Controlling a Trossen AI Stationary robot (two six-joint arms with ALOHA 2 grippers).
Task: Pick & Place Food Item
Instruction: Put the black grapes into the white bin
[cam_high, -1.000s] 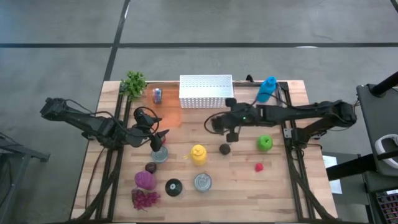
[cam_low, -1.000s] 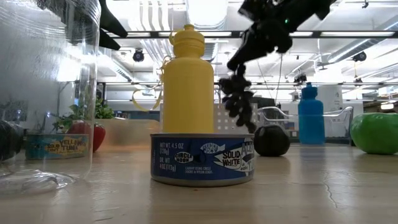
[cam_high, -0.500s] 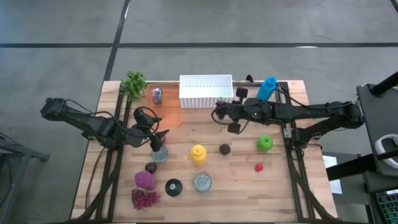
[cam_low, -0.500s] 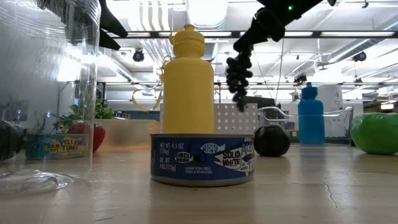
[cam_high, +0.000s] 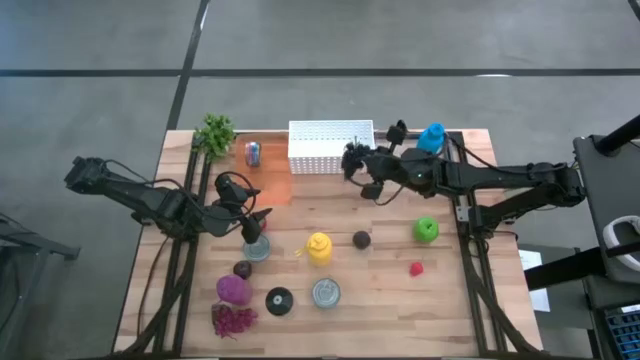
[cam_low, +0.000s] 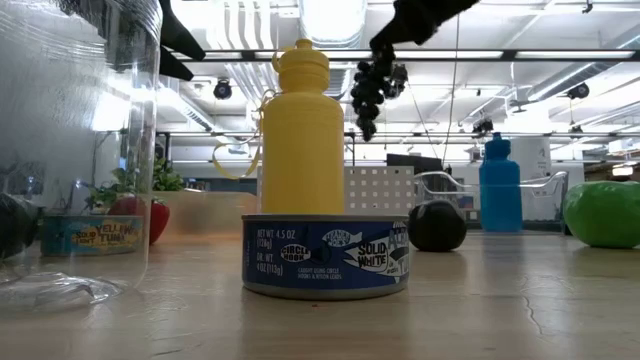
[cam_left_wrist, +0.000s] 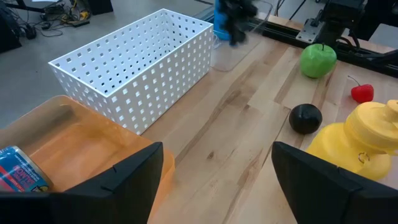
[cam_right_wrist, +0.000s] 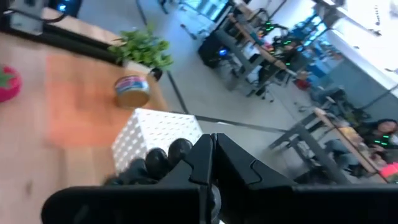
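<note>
Holding a bunch of dark grapes (cam_low: 368, 92), my right gripper (cam_high: 352, 160) is clenched on it, high over the table (cam_high: 440, 290) at the right end of the white basket (cam_high: 330, 146). In the low view the grapes hang in the air from the closed fingers, above and just to the right of the yellow bottle (cam_low: 303, 130), touching nothing below. From the right wrist view I see the round grapes (cam_right_wrist: 163, 157) pressed at the fingertips, with the basket (cam_right_wrist: 158, 134) under them.

My left gripper (cam_high: 256, 222) waits near the table's left side, its fingers spread wide and holding nothing. Its wrist view looks over an orange tray (cam_left_wrist: 74, 149), the basket (cam_left_wrist: 134, 65), a black ball (cam_left_wrist: 305, 118) and a green apple (cam_left_wrist: 318, 60).

A tuna can (cam_low: 326, 256) stands in front of the yellow bottle in the low view, and a blue bottle (cam_high: 430, 142) stands near the back right corner.
</note>
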